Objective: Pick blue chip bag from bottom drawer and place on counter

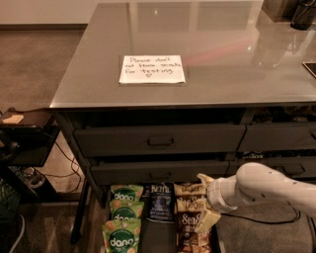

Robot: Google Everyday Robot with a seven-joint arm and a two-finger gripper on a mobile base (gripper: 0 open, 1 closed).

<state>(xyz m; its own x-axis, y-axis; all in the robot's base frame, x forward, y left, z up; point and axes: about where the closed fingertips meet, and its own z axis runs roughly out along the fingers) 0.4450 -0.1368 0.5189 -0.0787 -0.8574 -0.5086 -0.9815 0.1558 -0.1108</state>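
In the camera view, the "Kettle" blue chip bag (160, 203) is seen in the bottom drawer (158, 240), between green "dang" bags (122, 220) and "SeaSalt" bags (189, 218). The gripper (204, 200) is held over the latter, fingers spread, nothing grasped. On the counter (232, 59), a note (151, 69) is marked "Please don't eat these snacks".

The counter (237, 74) is a grey, reflective top. A white note (151, 69) lies flat left of centre. A dark container (303, 15) stands at the far right corner. A dark flat item (310, 68) lies at the right edge. The gripper (205, 200) sits below the counter's near right, fingers spread.
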